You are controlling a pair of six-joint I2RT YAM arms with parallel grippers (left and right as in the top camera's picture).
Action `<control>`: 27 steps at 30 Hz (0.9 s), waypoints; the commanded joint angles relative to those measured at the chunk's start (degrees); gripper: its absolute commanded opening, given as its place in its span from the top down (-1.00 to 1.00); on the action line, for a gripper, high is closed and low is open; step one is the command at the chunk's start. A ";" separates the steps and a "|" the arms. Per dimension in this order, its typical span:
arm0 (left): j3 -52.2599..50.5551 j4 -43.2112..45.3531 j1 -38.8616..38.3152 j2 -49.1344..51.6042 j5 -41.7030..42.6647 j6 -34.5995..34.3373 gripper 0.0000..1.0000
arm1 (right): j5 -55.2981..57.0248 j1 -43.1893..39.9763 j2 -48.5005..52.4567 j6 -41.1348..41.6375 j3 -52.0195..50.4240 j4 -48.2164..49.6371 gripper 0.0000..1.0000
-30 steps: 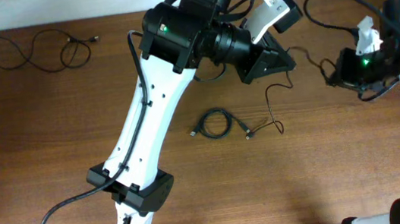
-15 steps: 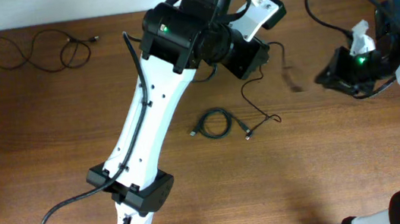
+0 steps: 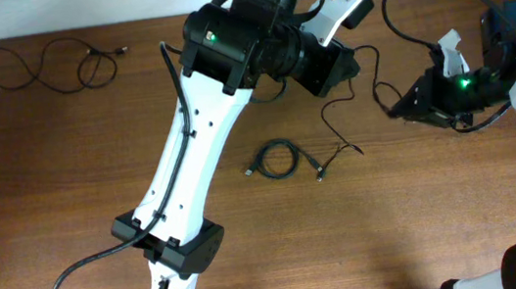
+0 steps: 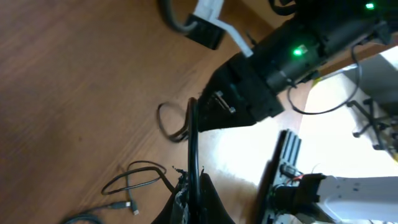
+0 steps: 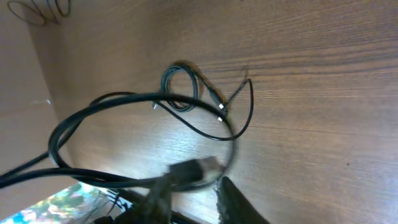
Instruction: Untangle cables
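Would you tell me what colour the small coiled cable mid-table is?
The coiled cable is black, clearest overhead.

The left gripper point(image 4: 191, 198), at 6 o'clock, pinches a thin black cable point(image 4: 192, 143) that runs straight up to the centre. There it curls into a small loop beside the dark, green-lit right gripper point(image 4: 208, 112), which reaches in from 1 o'clock. A second cable point(image 4: 134, 180) with plug ends lies on the wooden table point(image 4: 74, 74) at 7 o'clock.

desk point(image 3: 68, 207) showing smooth brown wood grain, catching a soft sheen | cables point(image 3: 278, 159) looking thin, black, matt, rubbery | arm shells point(image 3: 185, 149) gleaming as glossy white plastic | joint housings point(image 3: 225, 40) looking semi-matt black plastic
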 commanded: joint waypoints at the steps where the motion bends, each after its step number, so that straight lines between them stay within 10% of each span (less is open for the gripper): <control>1: 0.94 0.70 0.13 -1.64 6.82 -0.52 1.00 | 0.52 1.11 0.42 -0.94 0.02 -0.04 0.34; 27: 0.94 -0.76 -1.95 -1.64 8.41 0.15 1.00 | -2.32 5.14 0.42 -2.21 0.02 5.55 -0.28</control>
